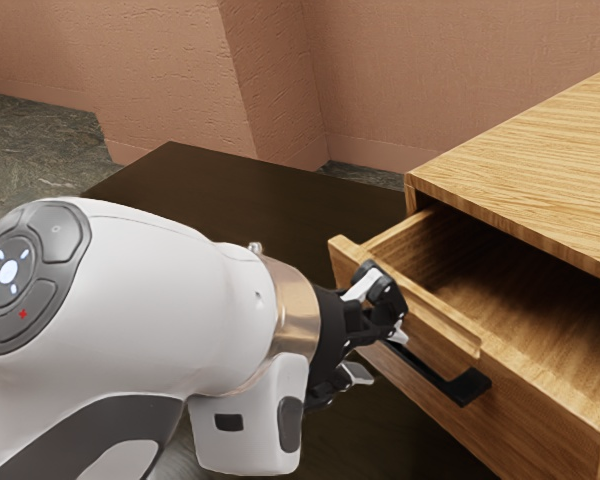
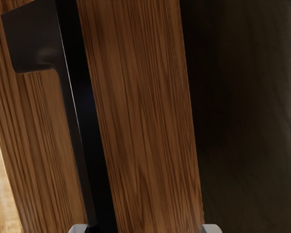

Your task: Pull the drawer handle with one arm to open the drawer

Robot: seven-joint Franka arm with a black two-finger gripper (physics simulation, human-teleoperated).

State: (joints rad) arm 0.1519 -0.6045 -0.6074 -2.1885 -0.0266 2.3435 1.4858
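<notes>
— White wrist housing (image 1: 130, 320) of the arm lay nearest the camera, at the exterior view's lower left. Where was the drawer?

— Drawer (image 1: 510, 330) sat in the wooden cabinet (image 1: 540, 170) at the exterior view's right, on the dark table (image 1: 230, 200). It stood partway out, and its inner floor was visible under the cabinet top.

— State of the gripper?

— Gripper (image 1: 368, 335) was at the end of the black handle (image 1: 435, 372) nearer the arm. Fingers stood wide apart, one above the bar and one below. In the wrist view, two pale fingertips (image 2: 79, 228) straddled the handle (image 2: 34, 43) and a broad strip of drawer front (image 2: 136, 121). The bar ran close to one tip and well clear of the other. It was not clamped from both sides, so nothing was held.

— Expected handling?

— Judgement only: the bar looked rigid, slim and smooth, fixed on end mounts with a gap behind it. No flex was expected, though slip along the bar was possible. The wooden drawer was probably moderate in weight and slid on a straight track.

— Recommended hold?

— Close across the bar's thin section, or hook one finger behind it. A grip toward the bar's middle would likely have pulled straighter; a pull at the end could have skewed the drawer in its track. Pull direction: square to the drawer front, away from the cabinet
</notes>
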